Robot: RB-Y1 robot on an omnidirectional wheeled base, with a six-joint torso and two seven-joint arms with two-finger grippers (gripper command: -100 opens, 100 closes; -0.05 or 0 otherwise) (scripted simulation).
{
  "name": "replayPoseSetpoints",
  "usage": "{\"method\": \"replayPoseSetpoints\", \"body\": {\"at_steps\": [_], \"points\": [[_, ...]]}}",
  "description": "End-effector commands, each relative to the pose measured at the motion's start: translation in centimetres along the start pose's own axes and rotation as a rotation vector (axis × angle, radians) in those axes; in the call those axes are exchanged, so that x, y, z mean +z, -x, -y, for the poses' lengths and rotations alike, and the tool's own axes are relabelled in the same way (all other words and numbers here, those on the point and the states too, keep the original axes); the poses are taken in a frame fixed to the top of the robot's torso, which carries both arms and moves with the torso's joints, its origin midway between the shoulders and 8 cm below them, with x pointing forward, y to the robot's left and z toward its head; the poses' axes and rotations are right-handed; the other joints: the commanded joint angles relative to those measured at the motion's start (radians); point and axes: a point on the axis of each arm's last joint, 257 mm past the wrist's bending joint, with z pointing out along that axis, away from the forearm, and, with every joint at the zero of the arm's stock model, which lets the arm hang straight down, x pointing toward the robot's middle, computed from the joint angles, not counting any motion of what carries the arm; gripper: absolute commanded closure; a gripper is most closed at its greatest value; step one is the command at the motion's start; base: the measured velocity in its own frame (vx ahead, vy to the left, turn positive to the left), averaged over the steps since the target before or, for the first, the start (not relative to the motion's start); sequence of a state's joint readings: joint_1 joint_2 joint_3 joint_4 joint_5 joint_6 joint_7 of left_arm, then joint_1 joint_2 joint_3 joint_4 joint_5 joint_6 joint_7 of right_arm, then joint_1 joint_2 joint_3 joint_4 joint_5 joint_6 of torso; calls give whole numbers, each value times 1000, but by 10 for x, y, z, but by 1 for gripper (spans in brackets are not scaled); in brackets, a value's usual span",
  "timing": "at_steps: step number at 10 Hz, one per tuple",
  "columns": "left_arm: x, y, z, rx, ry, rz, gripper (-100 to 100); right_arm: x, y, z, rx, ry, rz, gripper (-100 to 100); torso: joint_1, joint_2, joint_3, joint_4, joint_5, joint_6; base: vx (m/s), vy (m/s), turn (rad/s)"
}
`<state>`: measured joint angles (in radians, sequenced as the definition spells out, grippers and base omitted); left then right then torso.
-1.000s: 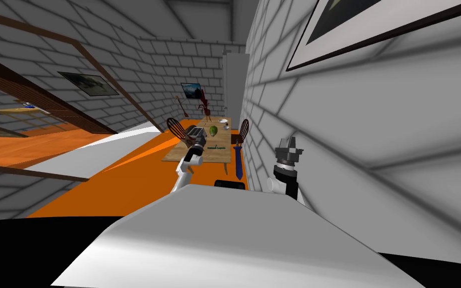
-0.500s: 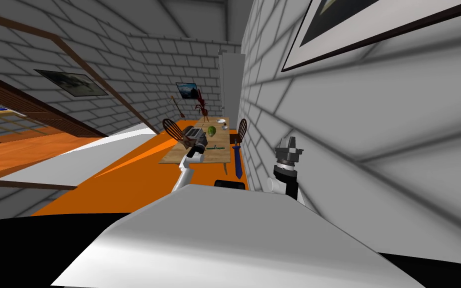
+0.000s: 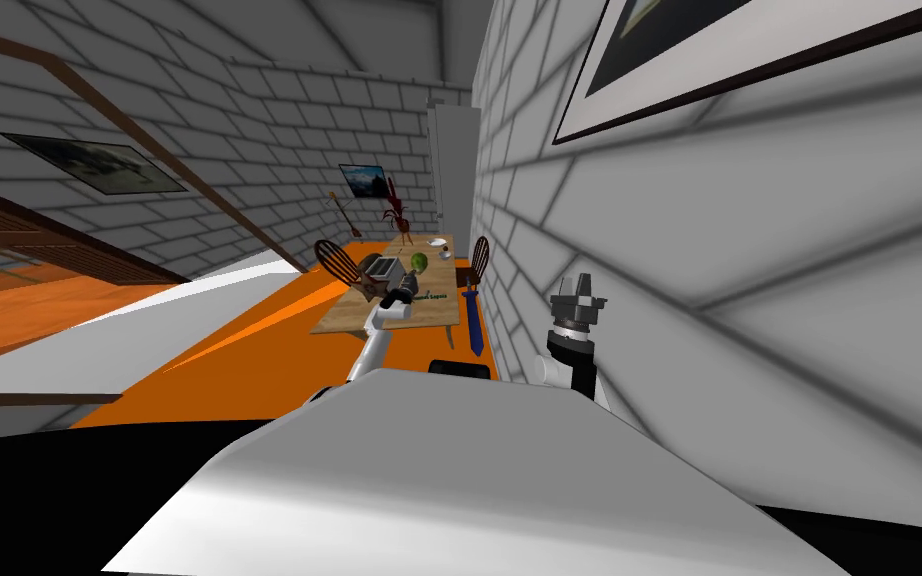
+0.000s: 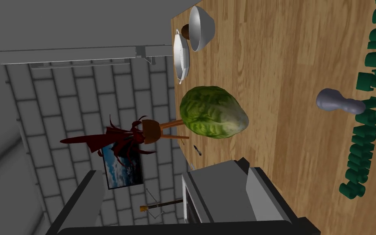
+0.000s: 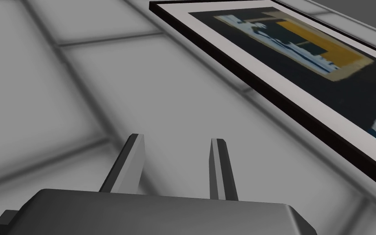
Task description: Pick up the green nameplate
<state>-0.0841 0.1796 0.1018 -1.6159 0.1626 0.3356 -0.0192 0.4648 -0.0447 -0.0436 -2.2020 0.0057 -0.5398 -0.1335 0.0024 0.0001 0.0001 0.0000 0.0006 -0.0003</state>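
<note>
- The left gripper [image 4: 171, 167] has its fingers spread wide with nothing between them. The head view puts it [image 3: 406, 285] at frame centre, over the near end of the table [image 3: 349, 318].
- The nameplate [image 4: 366, 122] lies flat on the table [image 4: 297, 61] off to one side of the gripper, outside its fingers. The wrist view shows it as raised dark green letters, while in the head view it [image 3: 433, 296] is a thin green streak just right of the gripper.
- A grey peg [image 4: 338, 104] lies just beside the letters, on the side toward the cabbage [image 4: 213, 112].
- Farther along the table are a bowl [image 4: 201, 26] and a dish [image 4: 181, 57]. On the table's far end stands a dark red plant [image 4: 118, 140].
- The head view adds a grey box [image 3: 381, 268] up-left of the gripper, a chair [image 3: 334, 262] on the table's left, and a blue blade [image 3: 472, 320] at its right edge.
- The right gripper [image 3: 577, 285] is raised right of centre, beside the wall. Its wrist view shows the fingers [image 5: 218, 163] parted and empty.
</note>
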Motion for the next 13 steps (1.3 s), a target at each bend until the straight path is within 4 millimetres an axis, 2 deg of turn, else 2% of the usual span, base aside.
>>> {"method": "replayPoseSetpoints", "body": {"at_steps": [1, 6, 10, 13], "points": [[4, -1, -14, -2, 49, -2, -100, 0, 0, 0, 0, 0, 0, 0, 0, 0, 0, 0, 0, 0, -11, 33, -72], [21, -5, -57, 5, 224, -14, -100, 0, 0, 0, 0, 0, 0, 0, 0, 0, 0, 0, 0, -1, -12, 37, -107], [27, -5, -91, 18, 349, -17, -100, 0, 0, 0, 0, 0, 0, 0, 0, 0, 0, 0, 0, -1, -10, 39, -100], [28, -3, -108, 27, 412, -17, -100, 0, 0, 0, 0, 0, 0, 0, 0, -1, 0, 0, 0, 0, -6, 38, -92]]}}
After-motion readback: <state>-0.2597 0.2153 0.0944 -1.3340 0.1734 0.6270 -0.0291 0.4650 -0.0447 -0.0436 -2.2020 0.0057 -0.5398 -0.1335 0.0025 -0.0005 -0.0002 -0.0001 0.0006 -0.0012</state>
